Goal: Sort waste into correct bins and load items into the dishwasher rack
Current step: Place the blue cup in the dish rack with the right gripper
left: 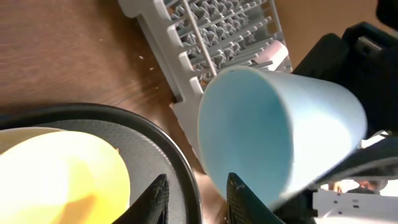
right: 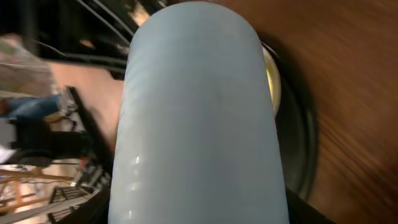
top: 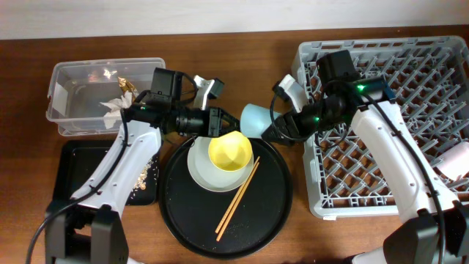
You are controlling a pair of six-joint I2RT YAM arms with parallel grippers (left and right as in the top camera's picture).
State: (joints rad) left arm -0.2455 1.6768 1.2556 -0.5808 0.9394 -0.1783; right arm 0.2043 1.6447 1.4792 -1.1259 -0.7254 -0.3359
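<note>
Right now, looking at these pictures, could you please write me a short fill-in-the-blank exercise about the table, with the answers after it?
1. The right tool is shut on a light-____ cup.
2. The bowl resting on the plate is ____ in colour.
3. The number of chopsticks lying on the round black tray is ____.
4. The left tool is open and holds ____.

Missing words: blue; yellow; two; nothing.

2 white arms (top: 388,147), black joints (top: 189,121), black cables (top: 272,108), green lights (top: 359,89)
</note>
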